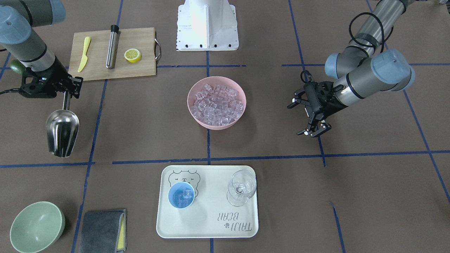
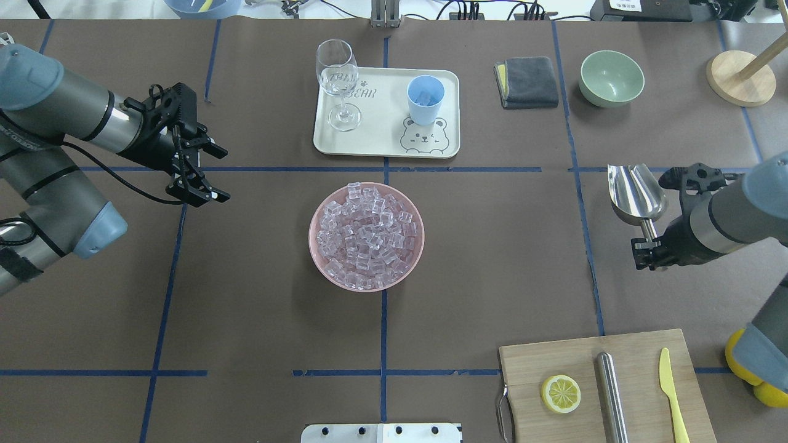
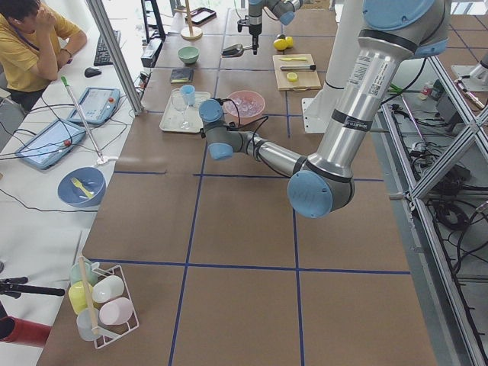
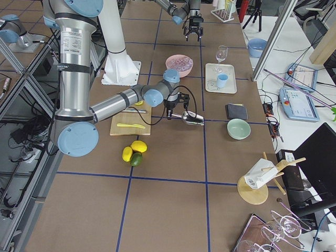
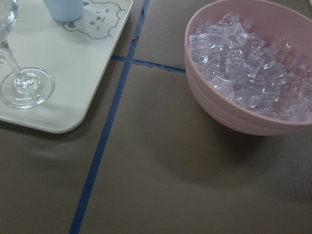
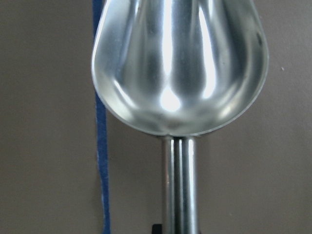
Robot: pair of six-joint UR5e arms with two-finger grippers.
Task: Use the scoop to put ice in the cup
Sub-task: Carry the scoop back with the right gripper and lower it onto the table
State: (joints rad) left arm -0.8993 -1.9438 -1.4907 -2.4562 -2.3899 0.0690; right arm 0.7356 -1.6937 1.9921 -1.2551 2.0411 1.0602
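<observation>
My right gripper (image 1: 66,92) is shut on the thin rod handle of the steel scoop (image 1: 62,131), far out on my right side of the table (image 2: 636,194). The scoop's trough is empty in the right wrist view (image 6: 180,63). The ice (image 1: 218,102) fills a pink bowl (image 2: 320,258) at the table's middle. The light-blue cup (image 1: 181,195) stands on a cream tray (image 1: 207,225) with a few ice cubes inside. My left gripper (image 2: 221,173) is open and empty, left of the bowl.
A clear wine glass (image 1: 241,188) stands on the tray beside the cup. A wooden board (image 1: 140,70) holds a lemon half (image 1: 132,55), a steel cylinder (image 1: 112,47) and a yellow knife (image 1: 84,53). A green bowl (image 1: 37,226) and grey cloth (image 1: 102,231) lie at the far side.
</observation>
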